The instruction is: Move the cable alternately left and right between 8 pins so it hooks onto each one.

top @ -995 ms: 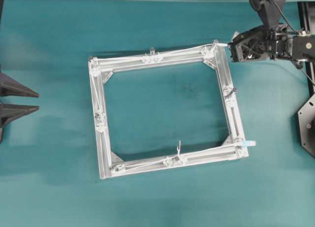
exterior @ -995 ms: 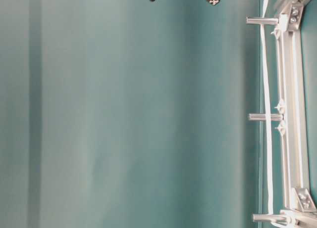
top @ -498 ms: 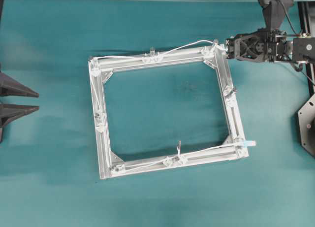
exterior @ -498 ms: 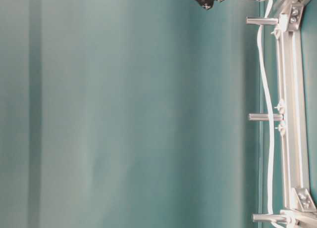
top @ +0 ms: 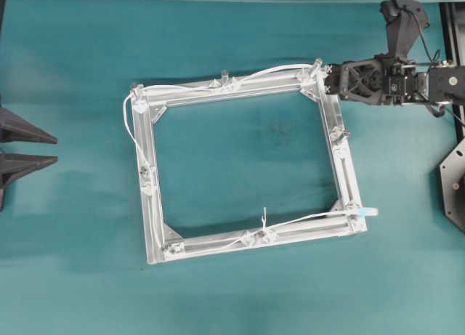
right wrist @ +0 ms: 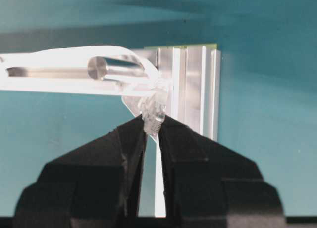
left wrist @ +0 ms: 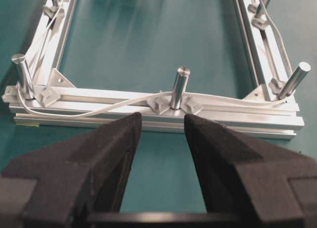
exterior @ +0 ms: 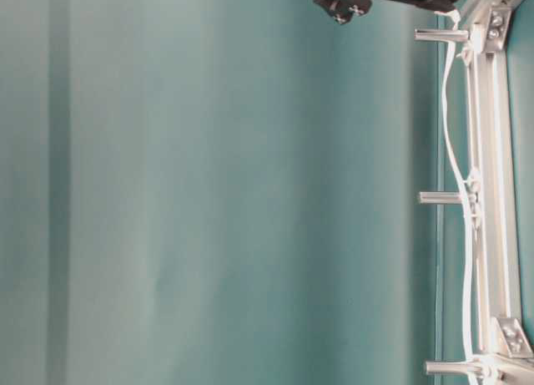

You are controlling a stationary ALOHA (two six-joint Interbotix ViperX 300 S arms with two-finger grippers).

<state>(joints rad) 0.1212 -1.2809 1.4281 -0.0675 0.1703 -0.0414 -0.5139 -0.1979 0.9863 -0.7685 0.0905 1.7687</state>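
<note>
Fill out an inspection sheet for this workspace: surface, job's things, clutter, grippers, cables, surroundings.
Surface: teal cloth, bare around the frame.
Job's things: square aluminium frame lying flat; white cable runs along its near, left and far rails past the upright pins, sagging slack off the left rail.
Clutter: nothing seen.
Grippers: left gripper open, empty, facing the frame's left rail; right gripper shut on the cable's clear plug at the far right corner.
Cables: dark robot wires on the right arm.
Surroundings: teal backdrop.
</note>
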